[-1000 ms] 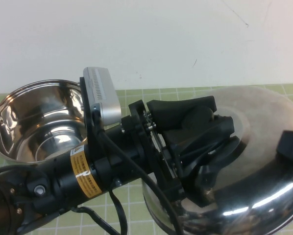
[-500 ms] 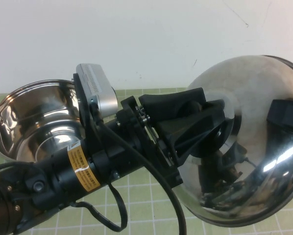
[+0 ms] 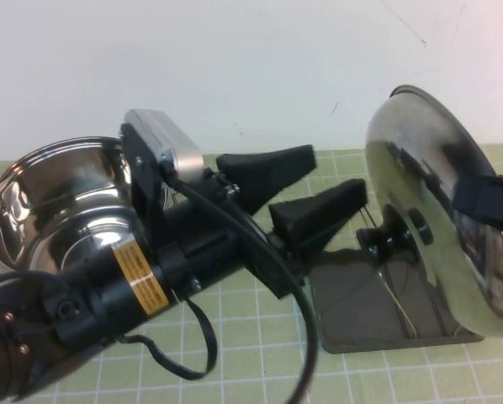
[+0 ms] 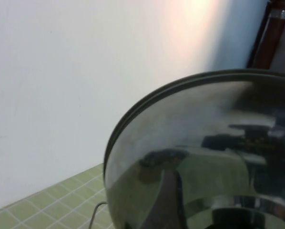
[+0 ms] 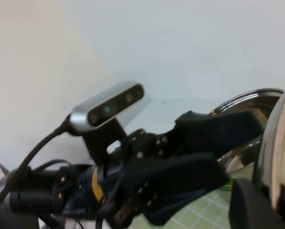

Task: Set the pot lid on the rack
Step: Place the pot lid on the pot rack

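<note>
One pot point(image 3: 62, 210), upper left, is empty. The lid point(image 3: 441, 210) stands on edge over the rack point(image 3: 386, 311), knob point(image 3: 384, 241) facing left. Left gripper point(image 3: 306, 198) centre, fingers spread; right gripper point(image 3: 487, 202) at right edge, pinching the lid.

The pot point(image 3: 54, 206) sits at the worktop's point(image 3: 235, 337) left. The rack point(image 3: 386, 307) lies to the right, with the lid point(image 3: 441, 210) standing on edge over it. The left pincer point(image 3: 319, 189) is between pot and lid, and the right pincer point(image 3: 487, 202) is at the lid's right.
</note>
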You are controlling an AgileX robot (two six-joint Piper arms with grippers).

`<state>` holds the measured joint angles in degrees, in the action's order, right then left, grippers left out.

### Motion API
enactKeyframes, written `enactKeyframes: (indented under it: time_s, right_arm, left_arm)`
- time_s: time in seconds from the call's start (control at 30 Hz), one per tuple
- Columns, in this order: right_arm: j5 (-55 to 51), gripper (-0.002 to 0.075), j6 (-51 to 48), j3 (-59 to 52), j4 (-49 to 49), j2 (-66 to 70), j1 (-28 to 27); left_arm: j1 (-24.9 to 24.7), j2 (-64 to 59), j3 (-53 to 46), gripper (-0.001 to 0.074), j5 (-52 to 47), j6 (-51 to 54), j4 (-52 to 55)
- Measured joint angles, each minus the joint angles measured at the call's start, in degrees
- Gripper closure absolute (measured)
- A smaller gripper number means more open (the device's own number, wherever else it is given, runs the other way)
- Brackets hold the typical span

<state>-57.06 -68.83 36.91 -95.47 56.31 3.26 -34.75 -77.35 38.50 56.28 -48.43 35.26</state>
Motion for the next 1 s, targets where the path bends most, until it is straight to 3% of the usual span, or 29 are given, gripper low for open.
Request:
enactKeyframes:
  time_s: [0.2,0.3,0.37,0.47,0.57,0.83,1.0]
  right_arm:
    - [0.49,0.0707,-2.29,0.0,0.0,0.0,0.0]
    - [1.47,0.0707,-3.01,0.0,0.0,0.0,0.0]
    - [3.21,0.0707,-3.43,0.0,0.0,0.0,0.0]
    - [6.27,0.0707,-5.56,0.0,0.0,0.0,0.0]
    - [8.85,0.0708,-7.56,0.0,-0.1,0.0,0.0]
    - [10.69,0.0708,-9.46,0.0,-0.2,0.0,0.0]
    - [10.53,0.0708,-9.85,0.0,-0.2,1.67,0.0]
  left_arm:
    - [6.46,1.47,0.0,0.0181,-1.07,-4.77,5.7]
    - [10.49,3.98,0.0,0.0232,-1.07,-8.02,9.52]
    - [13.67,6.09,0.0,0.0335,-1.19,-10.39,13.47]
    - [17.91,9.77,0.0,0.0575,-3.51,-14.07,21.65]
    - [21.44,13.65,0.0,0.0687,-8.31,-17.98,31.54]
    - [22.95,24.39,0.0,0.0732,-35.57,-33.85,47.18]
    - [23.18,28.26,0.0,0.0733,-38.53,-35.91,50.11]
